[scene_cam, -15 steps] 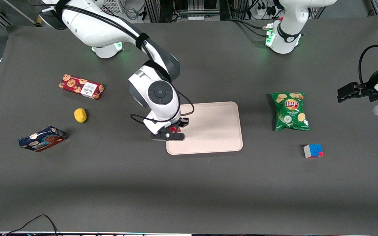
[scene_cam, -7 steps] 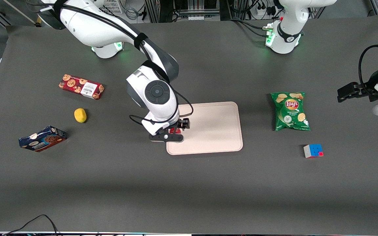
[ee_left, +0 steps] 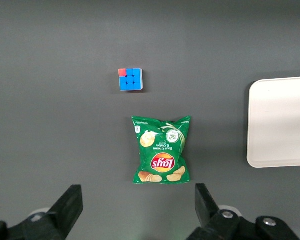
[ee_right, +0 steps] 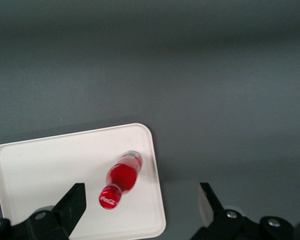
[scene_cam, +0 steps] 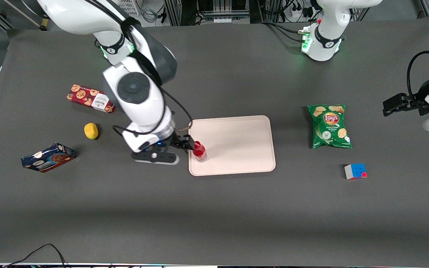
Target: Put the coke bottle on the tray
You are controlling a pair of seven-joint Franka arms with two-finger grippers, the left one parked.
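The bottle stands upright on the tray, near the tray's corner closest to the working arm; the tool hangs spread and empty, just beside it off the tray's edge

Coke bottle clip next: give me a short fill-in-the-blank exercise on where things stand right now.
1. The coke bottle stands upright on the ____.
2. The gripper, beside the tray, has its fingers ____ and holds nothing.
3. The bottle's cap is ____ in colour.
4. The Rubik's cube lies nearer the front camera than the ____ bag.

Missing words: tray; open; red; Lay's chips
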